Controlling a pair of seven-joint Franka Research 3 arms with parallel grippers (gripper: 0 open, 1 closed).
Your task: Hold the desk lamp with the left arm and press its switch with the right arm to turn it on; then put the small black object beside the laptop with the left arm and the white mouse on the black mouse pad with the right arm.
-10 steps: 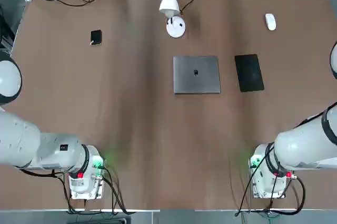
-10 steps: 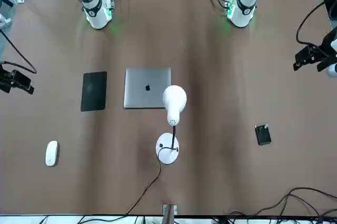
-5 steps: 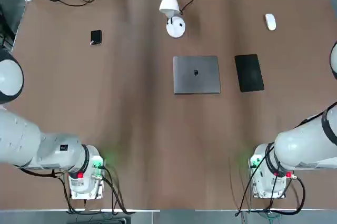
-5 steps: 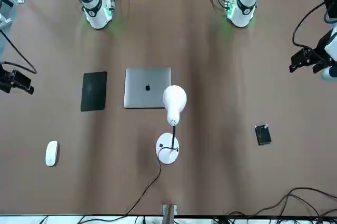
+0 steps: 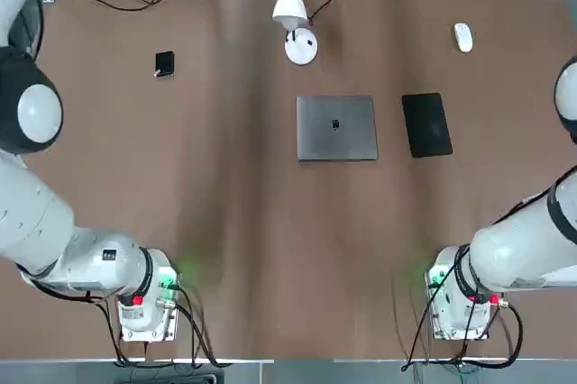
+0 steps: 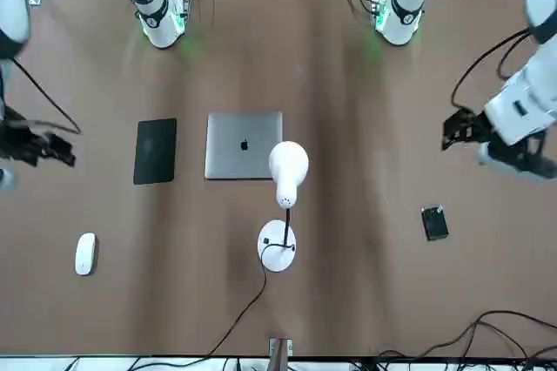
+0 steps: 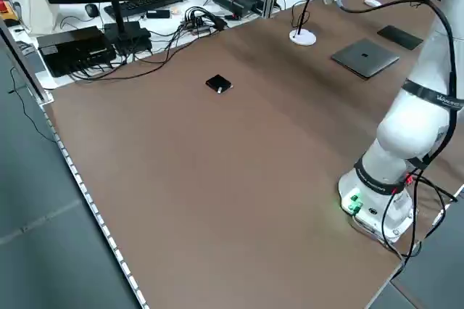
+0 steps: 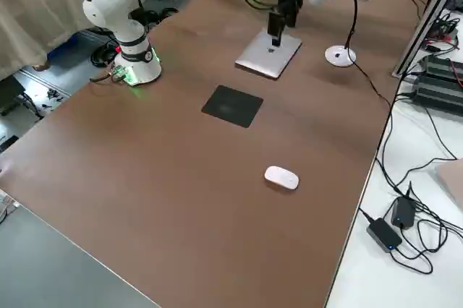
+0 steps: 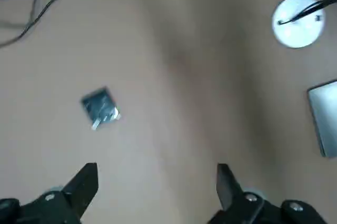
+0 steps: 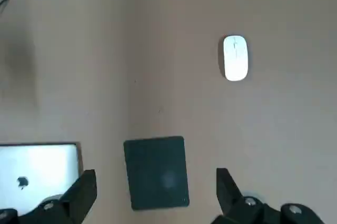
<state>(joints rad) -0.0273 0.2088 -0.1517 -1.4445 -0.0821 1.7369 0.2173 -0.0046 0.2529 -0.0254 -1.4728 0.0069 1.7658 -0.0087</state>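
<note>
The white desk lamp [image 5: 290, 4] stands at the table's far middle on its round base [image 6: 277, 246]. On the far left lies the small black object [image 5: 164, 64], also in the left wrist view [image 9: 100, 109]. The grey laptop [image 5: 336, 127] lies in the centre, the black mouse pad [image 5: 425, 124] to its right, and the white mouse [image 5: 462, 37] at the far right. My left gripper [image 6: 459, 128] hovers open, high over the left side, holding nothing [image 9: 156, 167]. My right gripper [image 6: 45, 147] hangs open, high above the pad and mouse [image 10: 156, 172].
Cables and power boxes [image 7: 80, 46] crowd the ledge behind the table's far edge, and the lamp's cord [image 6: 248, 301] runs off that edge. Both arm bases [image 5: 144, 303] stand at the near edge. Bare brown tabletop [image 5: 270, 249] stretches between the bases and the laptop.
Both arms have swung inward from the table's sides. The left gripper moved furthest, toward the small black object's side. The objects have not moved.
</note>
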